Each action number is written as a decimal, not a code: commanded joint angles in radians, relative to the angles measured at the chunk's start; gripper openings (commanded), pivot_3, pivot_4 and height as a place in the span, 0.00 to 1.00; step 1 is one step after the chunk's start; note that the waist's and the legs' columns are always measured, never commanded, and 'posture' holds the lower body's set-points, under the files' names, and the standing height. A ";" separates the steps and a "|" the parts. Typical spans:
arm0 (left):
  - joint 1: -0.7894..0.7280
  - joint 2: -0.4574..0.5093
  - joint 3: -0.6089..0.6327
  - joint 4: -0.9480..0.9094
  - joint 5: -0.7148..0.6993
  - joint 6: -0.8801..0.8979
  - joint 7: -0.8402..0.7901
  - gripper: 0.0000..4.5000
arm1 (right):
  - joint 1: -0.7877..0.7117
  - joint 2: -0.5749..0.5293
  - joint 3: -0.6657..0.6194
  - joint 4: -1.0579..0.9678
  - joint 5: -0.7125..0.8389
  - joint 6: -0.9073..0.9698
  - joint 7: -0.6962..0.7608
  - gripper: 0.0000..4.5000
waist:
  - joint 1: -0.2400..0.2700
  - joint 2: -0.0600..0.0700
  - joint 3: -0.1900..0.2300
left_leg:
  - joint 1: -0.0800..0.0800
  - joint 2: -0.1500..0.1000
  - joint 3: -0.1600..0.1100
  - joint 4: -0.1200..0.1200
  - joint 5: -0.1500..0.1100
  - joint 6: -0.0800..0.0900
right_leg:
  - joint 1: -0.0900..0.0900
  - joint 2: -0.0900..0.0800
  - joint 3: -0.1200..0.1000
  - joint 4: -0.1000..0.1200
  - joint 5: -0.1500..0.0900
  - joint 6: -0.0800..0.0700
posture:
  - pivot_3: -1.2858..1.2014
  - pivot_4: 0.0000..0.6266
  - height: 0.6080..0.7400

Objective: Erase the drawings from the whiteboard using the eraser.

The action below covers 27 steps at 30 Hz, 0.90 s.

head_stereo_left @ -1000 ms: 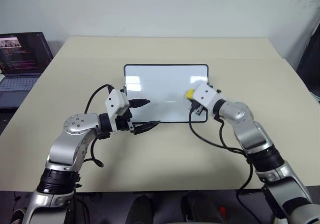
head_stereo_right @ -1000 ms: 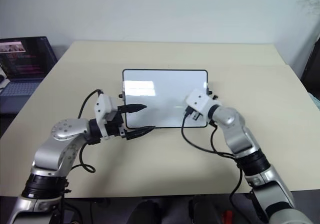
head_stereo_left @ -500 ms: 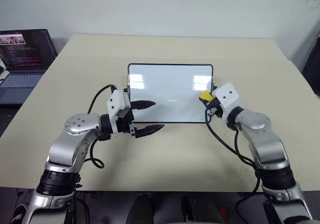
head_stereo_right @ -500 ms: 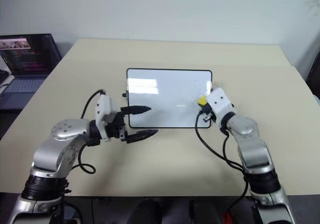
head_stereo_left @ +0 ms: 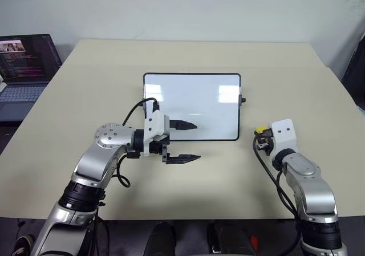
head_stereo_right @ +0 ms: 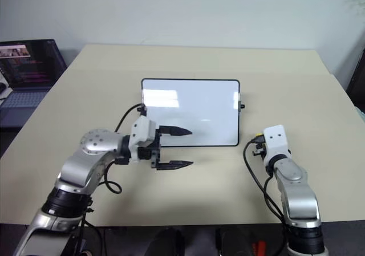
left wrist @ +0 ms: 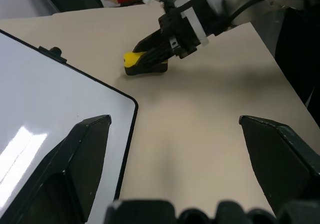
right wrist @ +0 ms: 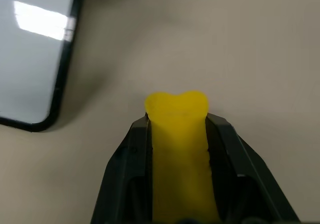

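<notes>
Eraser (right wrist: pixel 177 149): clamped between the right gripper (head_stereo_left: pixel 262 137) fingers, over the bench (head_stereo_left: pixel 285 85), just beside the whiteboard (head_stereo_left: pixel 191 105).
Left gripper (head_stereo_left: pixel 188 141): fingers held apart, nothing gripped.

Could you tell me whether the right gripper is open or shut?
Shut on the eraser: the right gripper's two fingers press its sides.

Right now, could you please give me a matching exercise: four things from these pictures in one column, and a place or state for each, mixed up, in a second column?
Things
1. eraser
2. whiteboard
3. laptop
4. left gripper

Places or states
A. open, at the board's near edge
B. lying flat in the middle of the table
C. clamped between black fingers, off the board
D. beyond the table's left edge, screen lit

Pairs: 1-C, 2-B, 3-D, 4-A
</notes>
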State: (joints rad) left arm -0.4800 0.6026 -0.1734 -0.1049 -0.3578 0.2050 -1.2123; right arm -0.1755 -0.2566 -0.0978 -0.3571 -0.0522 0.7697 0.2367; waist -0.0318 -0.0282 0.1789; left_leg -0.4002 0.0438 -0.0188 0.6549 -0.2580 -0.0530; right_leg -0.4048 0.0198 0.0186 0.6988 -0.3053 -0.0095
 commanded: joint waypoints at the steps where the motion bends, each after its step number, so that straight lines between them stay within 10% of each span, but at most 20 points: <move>1: -0.028 -0.015 -0.009 0.004 0.007 -0.030 -0.010 1.00 | -0.013 -0.003 -0.046 0.015 0.020 -0.034 -0.023 0.25 | 0.000 0.000 0.000 | 0.000 0.000 0.000 0.000 0.000 0.000 | 0.000 0.000 0.000 0.000 0.000 0.000 | 0.52 0.24 1.00; 6: -0.029 -0.027 -0.014 0.008 0.011 -0.037 -0.009 1.00 | -0.018 0.006 -0.082 0.039 0.066 -0.030 -0.027 0.25 | 0.000 0.000 0.000 | 0.001 0.000 0.001 -0.003 0.000 0.000 | 0.000 -0.001 0.000 -0.001 0.001 -0.001 | 0.52 0.24 1.00; 16: 0.010 -0.021 0.028 0.023 -0.003 -0.008 0.036 1.00 | -0.024 -0.012 -0.116 0.051 0.119 -0.064 -0.027 0.99 | 0.000 0.000 0.000 | 0.001 0.000 0.002 -0.005 0.000 0.000 | 0.000 -0.001 0.000 -0.001 0.001 -0.001 | 0.52 0.24 1.00; 27: 0.252 -0.075 0.298 -0.199 -0.166 0.160 0.350 1.00 | 0.138 -0.022 -0.003 -0.285 0.243 -0.193 0.114 0.99 | 0.003 0.000 -0.001 | 0.002 0.002 -0.004 -0.008 0.000 0.000 | 0.000 -0.002 -0.001 -0.002 0.000 0.000 | 0.52 0.24 1.00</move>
State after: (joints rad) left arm -0.2421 0.5426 0.0948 -0.2180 -0.4879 0.3486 -0.9131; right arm -0.0583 -0.2838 -0.1255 -0.5954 0.1729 0.6224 0.3317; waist -0.0285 -0.0287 0.1784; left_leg -0.3985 0.0449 -0.0225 0.6472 -0.2579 -0.0531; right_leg -0.4049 0.0173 0.0177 0.6967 -0.3053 -0.0096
